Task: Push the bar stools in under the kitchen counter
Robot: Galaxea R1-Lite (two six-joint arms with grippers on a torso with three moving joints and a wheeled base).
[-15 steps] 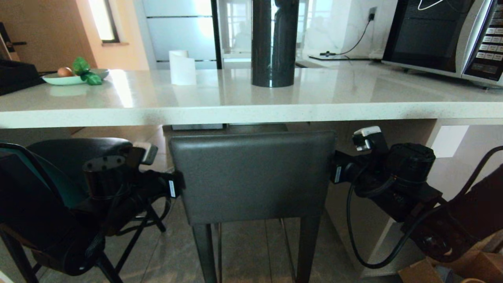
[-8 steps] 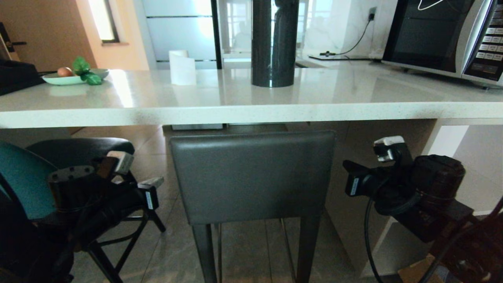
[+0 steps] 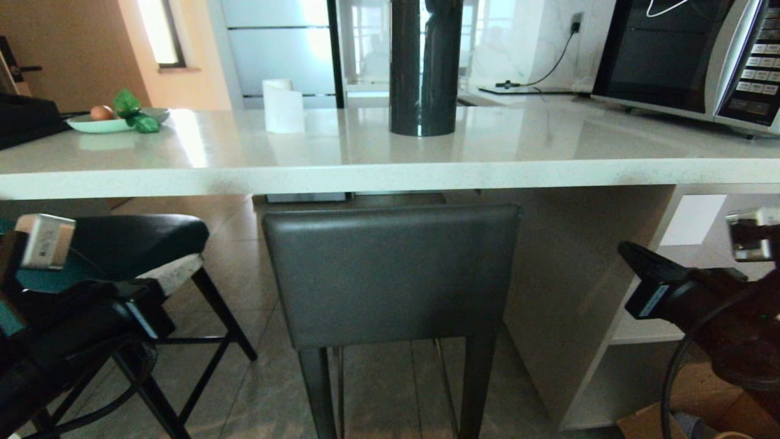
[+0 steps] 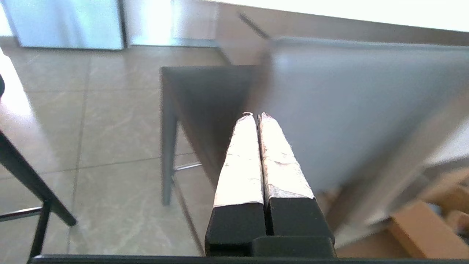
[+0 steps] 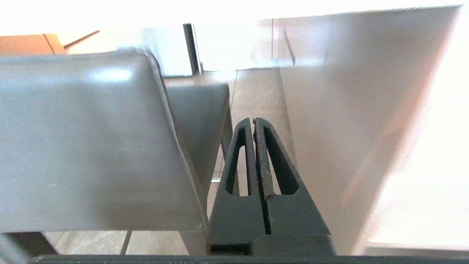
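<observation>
Both arms had drawn back and outward from the dark grey stool (image 3: 393, 274), which they had flanked a second earlier. The left gripper (image 4: 258, 117) and the right gripper (image 5: 253, 121) each had their fingers pressed together, holding nothing and clear of the stool. The grey stool stood with its seat under the near edge of the kitchen counter (image 3: 365, 174), apparently pushed in. The teal stool (image 3: 128, 244), towards the counter's left end, looked only partly tucked under and probably remained to be done.
</observation>
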